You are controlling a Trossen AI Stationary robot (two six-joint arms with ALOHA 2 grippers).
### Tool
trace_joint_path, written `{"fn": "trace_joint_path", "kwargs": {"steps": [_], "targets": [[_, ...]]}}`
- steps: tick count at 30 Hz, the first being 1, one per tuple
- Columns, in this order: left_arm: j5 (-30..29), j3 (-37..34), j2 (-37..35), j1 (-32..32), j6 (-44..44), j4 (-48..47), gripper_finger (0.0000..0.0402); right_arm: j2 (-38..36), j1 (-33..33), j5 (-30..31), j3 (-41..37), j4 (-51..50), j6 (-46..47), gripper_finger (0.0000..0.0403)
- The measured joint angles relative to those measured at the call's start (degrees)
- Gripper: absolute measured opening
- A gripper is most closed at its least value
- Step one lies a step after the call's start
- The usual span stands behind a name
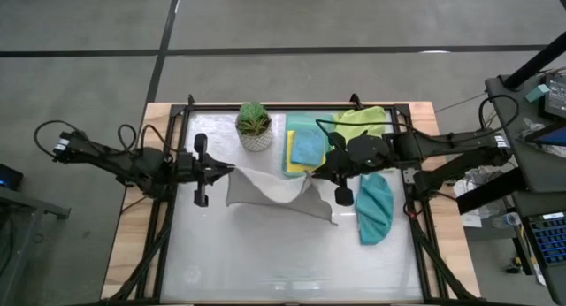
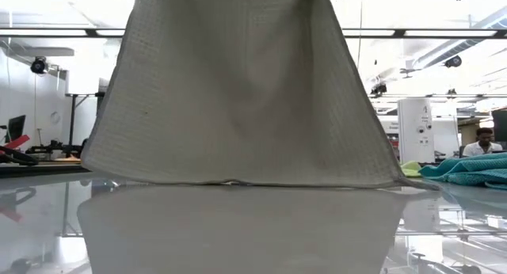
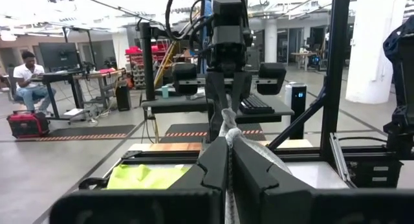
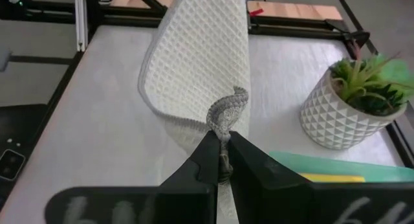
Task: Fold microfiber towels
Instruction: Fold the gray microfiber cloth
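Observation:
A pale grey towel [image 1: 274, 193] hangs spread between my two grippers over the middle of the table. My left gripper [image 1: 230, 171] is shut on one upper corner and my right gripper [image 1: 312, 173] on the other. In the low view the grey towel [image 2: 238, 92] hangs as a wide sheet. A teal towel [image 1: 375, 209] lies crumpled on the table at the right. Light blue [image 1: 308, 147], yellow [image 1: 288, 154] and lime green [image 1: 364, 120] towels lie at the far side. My left gripper pinches a bunched upper corner [image 3: 227, 123] of the grey towel between its two fingers, coming about level from the table's left. The cloth runs on from there to the right gripper. My right gripper pinches the other upper corner [image 4: 226, 114], bunched into a small twist, between its two fingers, slanting down from the table's right. The towel hangs below, its lower edge [image 2: 238, 181] touching the table.
A small potted plant [image 1: 255, 126] in a white pot stands at the far middle, close behind the hanging towel. A mint-green tray [image 1: 299, 120] lies under the stacked towels. Bare tabletop [image 1: 265, 262] lies toward the near edge. People sit in the room beyond.

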Motion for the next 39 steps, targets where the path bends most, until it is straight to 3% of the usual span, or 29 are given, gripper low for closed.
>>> {"fn": "trace_joint_path", "kwargs": {"steps": [17, 24, 29, 34, 39], "targets": [[0.04, -0.02, 6.21, -0.02, -1.46, -0.46, 0.0, 0.01, 0.0, -0.09, -0.86, -2.97, 1.87, 0.0013], [0.03, -0.02, 6.19, 0.01, -1.44, -0.33, 0.0, -0.02, 0.0, -0.09, -0.91, -2.97, 1.87, 0.0013], [-3.02, 2.49, 4.51, 1.94, 0.78, -0.86, 0.0, -0.05, -1.23, -0.12, -0.79, -2.92, -1.3, 0.0013], [-2.75, 9.23, 1.62, 3.33, 4.29, -10.89, 0.0, -0.29, -4.1, 0.34, 3.24, -5.05, -1.63, 0.0013], [-1.34, 14.26, -0.36, 2.87, 4.16, -21.67, 0.0, -0.76, -4.71, 0.03, 7.37, -13.99, -1.16, 0.0013]]}}
